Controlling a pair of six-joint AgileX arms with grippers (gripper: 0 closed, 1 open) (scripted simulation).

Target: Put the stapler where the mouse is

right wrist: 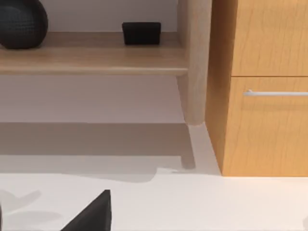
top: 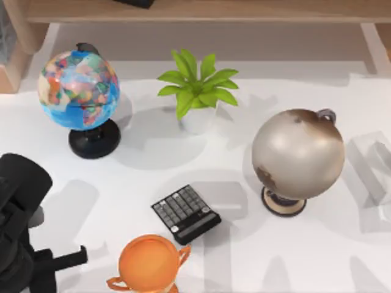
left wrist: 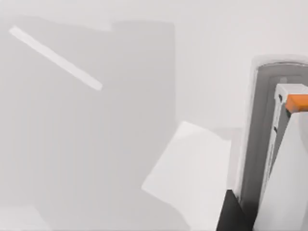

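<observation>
A long grey-and-white object with an orange tip, which looks like the stapler (left wrist: 276,144), lies on the white table close beside my left gripper. A black part of that gripper (left wrist: 232,214) shows right next to it. From above, my left arm is a black mass at the table's front left, with its gripper (top: 58,261) pointing right and the stapler hidden under it. The mouse is out of view. A black wedge of my right gripper (right wrist: 91,216) sits low in the right wrist view, which faces a wooden shelf and cabinet.
A blue globe (top: 79,91) stands at the back left, with a potted plant (top: 197,91) behind the centre. A beige globe (top: 297,155) is at the right. A black calculator (top: 186,213) and an orange cup (top: 148,262) sit at the front.
</observation>
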